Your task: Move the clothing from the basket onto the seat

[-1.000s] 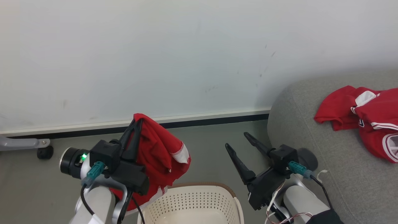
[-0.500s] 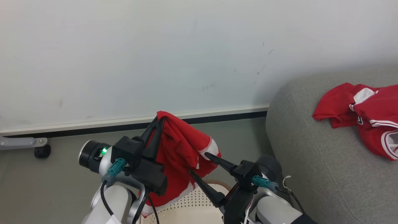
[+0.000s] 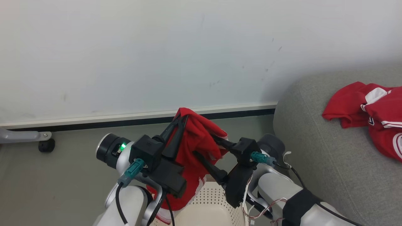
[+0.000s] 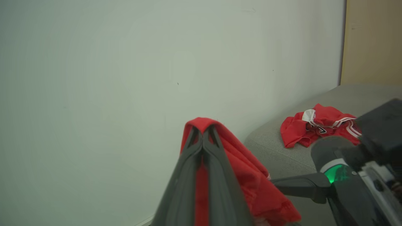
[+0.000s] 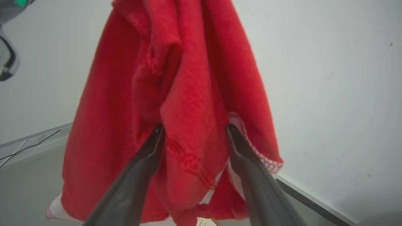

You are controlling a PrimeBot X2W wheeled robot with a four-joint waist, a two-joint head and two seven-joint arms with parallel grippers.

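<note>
Two tools meet at one red garment [image 3: 201,138] in the lower middle of the head view. The left tool [image 3: 180,121] points up the frame with its fingers pressed together, clamped on the garment's top fold, so the cloth hangs from the tips and drapes down to the right and behind the arm. In the left wrist view the same pinch shows at bottom centre, with red cloth peaking over the closed tips. The right tool [image 3: 205,145] comes in from the lower right with its fingers apart, one above and one below a bunched fold on the garment's right side. In the right wrist view the two dark fingers straddle a hanging fold with white stitching at its edge, and the cloth lies loose between them, not squeezed. The basket [image 3: 213,207] sits at the bottom centre of the head view, below the garment and between the two forearms, its perforated wall showing; whether the lower hem touches it cannot be told. More red clothes [image 3: 373,116] with white trim lie crumpled at the right edge, on the grey seat [image 3: 314,141]. A pale wall [image 3: 157,47] fills the upper frame above the grey floor [image 3: 62,175].
</note>
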